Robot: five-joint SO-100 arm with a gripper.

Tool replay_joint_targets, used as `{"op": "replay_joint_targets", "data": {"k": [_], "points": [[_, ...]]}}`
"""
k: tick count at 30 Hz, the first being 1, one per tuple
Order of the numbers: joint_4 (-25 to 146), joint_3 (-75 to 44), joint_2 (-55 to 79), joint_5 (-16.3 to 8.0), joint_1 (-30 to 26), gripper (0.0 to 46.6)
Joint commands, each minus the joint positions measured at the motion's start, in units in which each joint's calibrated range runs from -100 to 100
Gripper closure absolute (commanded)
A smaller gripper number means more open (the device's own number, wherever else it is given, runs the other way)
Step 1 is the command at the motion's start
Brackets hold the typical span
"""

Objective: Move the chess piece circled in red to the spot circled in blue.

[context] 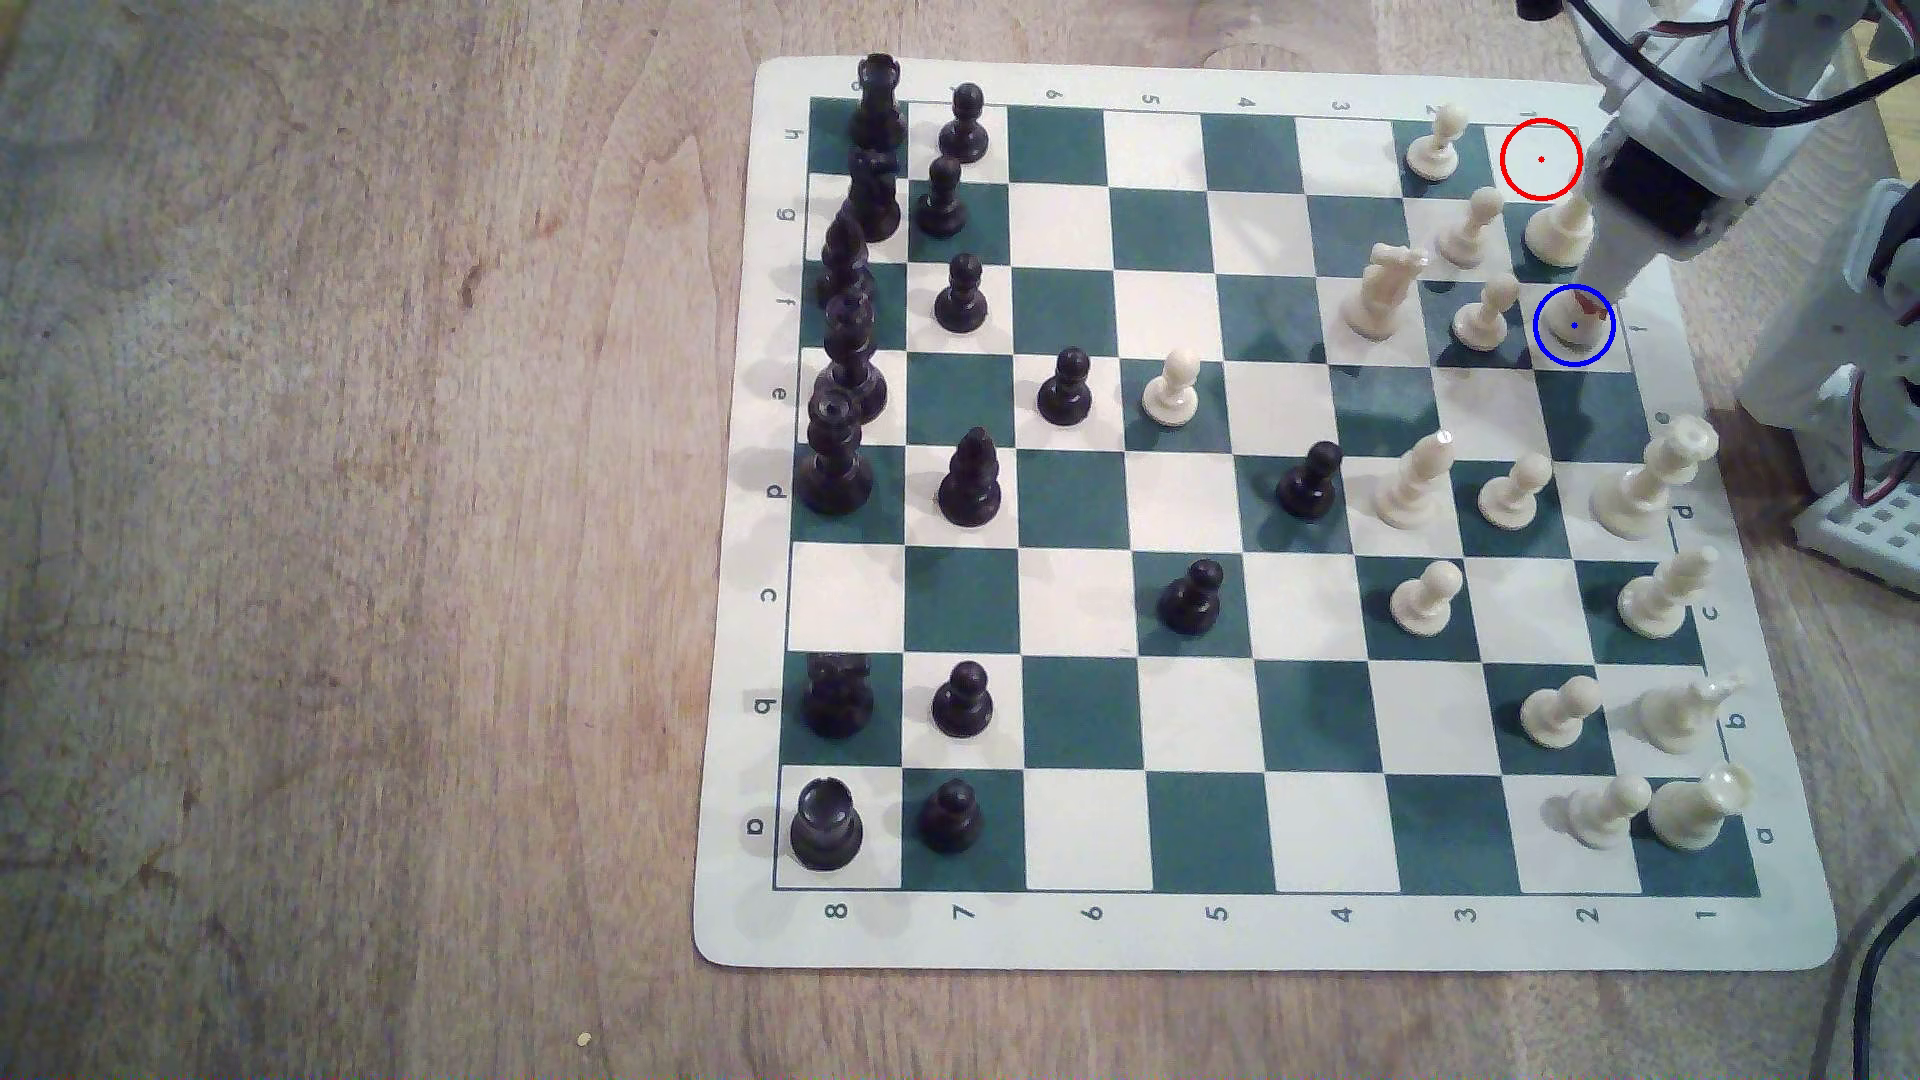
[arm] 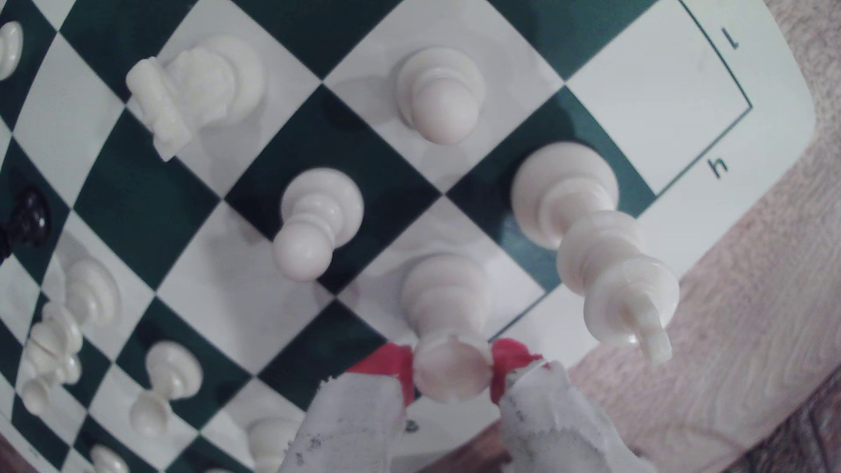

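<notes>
The red-tipped fingers (arm: pixel 512 364) are clamping the cream rook (arm: pixel 448 327) by its cup top, and it is standing on the blue-ringed square (context: pixel 1551 353). The red-ringed square (context: pixel 1541 159) is lying bare, so transport looks finished. Releasing and withdrawing are remaining.

Exterior view looks steeply down over the whole chessboard (context: pixel 1143 135); wrist view sits close above its h1 corner (arm: pixel 660 104), shared by both
</notes>
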Motion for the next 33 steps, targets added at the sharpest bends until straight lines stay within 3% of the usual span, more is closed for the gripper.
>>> {"op": "replay_joint_targets", "data": {"k": [1, 4, 6, 9, 21, 26, 27, 30, 31, 33], "points": [[-0.09, -0.56, 0.21, 0.15, -0.07, 41.2], [-0.09, -0.56, 0.21, 0.15, -0.07, 36.7], [0.08, -0.65, 0.21, 0.15, 0.01, 31.1], [0.65, -0.93, -0.13, 0.20, 0.09, 28.4], [13.26, -7.73, -7.60, 1.37, -1.01, 29.1], [19.08, -13.80, -12.10, 0.63, -5.62, 26.0], [18.91, -14.34, -14.64, 0.15, -7.81, 23.4], [18.34, -14.34, -17.87, -1.42, -13.76, 21.5], [17.36, -14.34, -18.80, -3.08, -18.29, 21.4], [14.74, -13.89, -20.16, -4.44, -21.66, 24.1]]}}
